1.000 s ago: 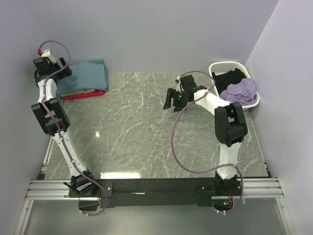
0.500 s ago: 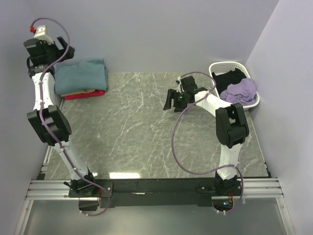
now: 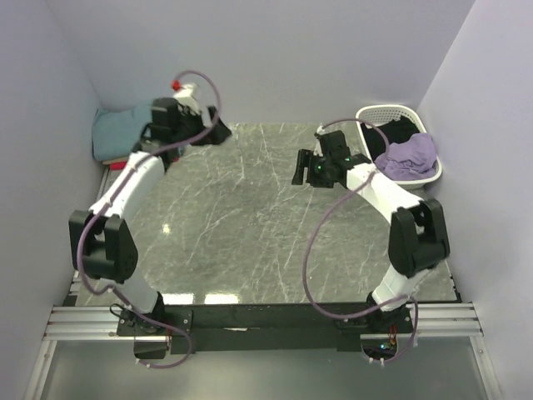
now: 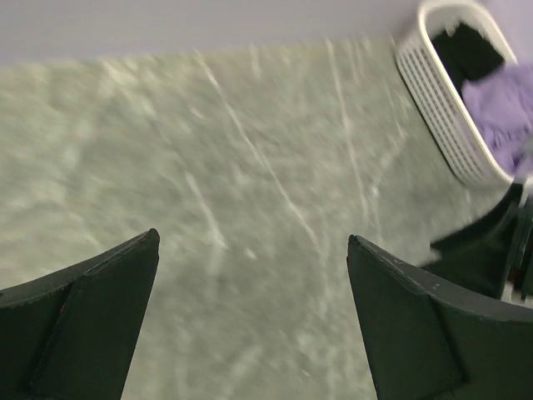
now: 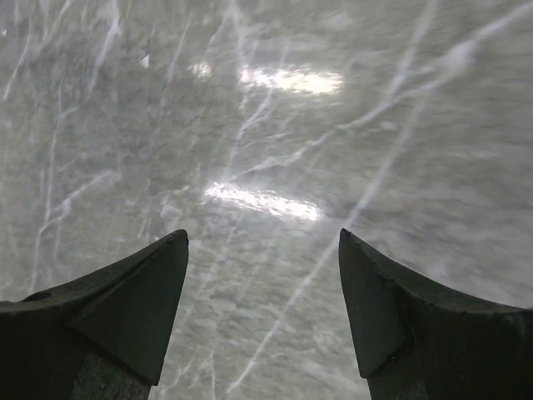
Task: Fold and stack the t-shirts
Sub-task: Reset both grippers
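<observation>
A folded teal-blue t-shirt tops a stack in the back left corner, partly hidden by my left arm. A lilac t-shirt and a black t-shirt lie in the white basket at the back right. In the left wrist view the basket holds the lilac cloth and black cloth. My left gripper hangs open over bare marble near the back edge, nothing between its fingers. My right gripper is open above the marble left of the basket, holding nothing.
The marble tabletop is walled by lilac panels at the back and both sides. Purple cables loop off both arms. The right arm's dark wrist shows at the right of the left wrist view. A metal rail runs along the near edge.
My left arm has swung from the back left corner, away from the stack, rightward over the table's back edge. My right gripper has shifted slightly right. Both stayed open.
</observation>
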{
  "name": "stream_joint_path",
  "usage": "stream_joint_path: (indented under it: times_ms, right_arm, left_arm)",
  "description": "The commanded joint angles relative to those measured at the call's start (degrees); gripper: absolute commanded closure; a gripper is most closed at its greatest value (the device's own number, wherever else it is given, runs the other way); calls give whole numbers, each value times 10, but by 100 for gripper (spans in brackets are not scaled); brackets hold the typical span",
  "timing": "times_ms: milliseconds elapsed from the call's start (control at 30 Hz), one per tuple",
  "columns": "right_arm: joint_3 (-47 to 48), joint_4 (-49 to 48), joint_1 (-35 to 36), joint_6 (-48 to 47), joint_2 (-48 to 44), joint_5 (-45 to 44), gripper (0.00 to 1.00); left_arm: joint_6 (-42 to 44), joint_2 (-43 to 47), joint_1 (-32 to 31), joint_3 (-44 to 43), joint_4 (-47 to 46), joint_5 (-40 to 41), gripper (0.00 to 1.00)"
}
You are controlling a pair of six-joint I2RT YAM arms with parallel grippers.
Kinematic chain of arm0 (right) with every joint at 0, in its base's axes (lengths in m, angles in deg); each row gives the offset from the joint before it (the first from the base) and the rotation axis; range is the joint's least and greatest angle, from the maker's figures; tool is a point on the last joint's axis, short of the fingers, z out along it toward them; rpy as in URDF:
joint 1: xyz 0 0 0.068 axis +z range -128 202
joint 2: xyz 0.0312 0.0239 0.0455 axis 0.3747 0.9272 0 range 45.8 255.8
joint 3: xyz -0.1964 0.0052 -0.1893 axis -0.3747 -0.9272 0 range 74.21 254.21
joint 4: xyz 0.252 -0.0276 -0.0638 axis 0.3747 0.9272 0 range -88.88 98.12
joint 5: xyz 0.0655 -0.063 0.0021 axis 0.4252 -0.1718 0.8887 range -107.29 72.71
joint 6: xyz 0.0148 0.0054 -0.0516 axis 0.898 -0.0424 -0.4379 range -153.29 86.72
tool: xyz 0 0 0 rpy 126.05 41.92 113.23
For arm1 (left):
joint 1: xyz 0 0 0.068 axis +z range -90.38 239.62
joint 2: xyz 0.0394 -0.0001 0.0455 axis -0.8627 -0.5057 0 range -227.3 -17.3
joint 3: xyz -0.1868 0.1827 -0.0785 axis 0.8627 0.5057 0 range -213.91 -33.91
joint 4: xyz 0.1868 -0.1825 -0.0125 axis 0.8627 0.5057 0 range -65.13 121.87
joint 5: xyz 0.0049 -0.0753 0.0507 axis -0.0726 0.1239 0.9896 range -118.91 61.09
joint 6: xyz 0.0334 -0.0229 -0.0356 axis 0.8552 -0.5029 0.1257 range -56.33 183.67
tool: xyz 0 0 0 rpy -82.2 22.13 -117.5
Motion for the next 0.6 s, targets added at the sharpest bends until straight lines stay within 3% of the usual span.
stream_joint_path:
  times_ms: [0, 267, 400, 567]
  right_arm:
    - [-27, 10, 16, -14, -98, -143, 21]
    - [-108, -11, 19, -9, -236, -227, 19]
    - [-143, -15, 20, -10, -276, -237, 18]
    - [-179, -31, 21, -6, -313, -242, 18]
  left_arm:
    - [-19, 99, -95, 88, -13, 101, 1]
    - [-50, 186, -227, 232, -34, 211, 1]
    - [-61, 238, -265, 299, -40, 266, 1]
    - [-70, 267, -294, 322, -3, 362, 0]
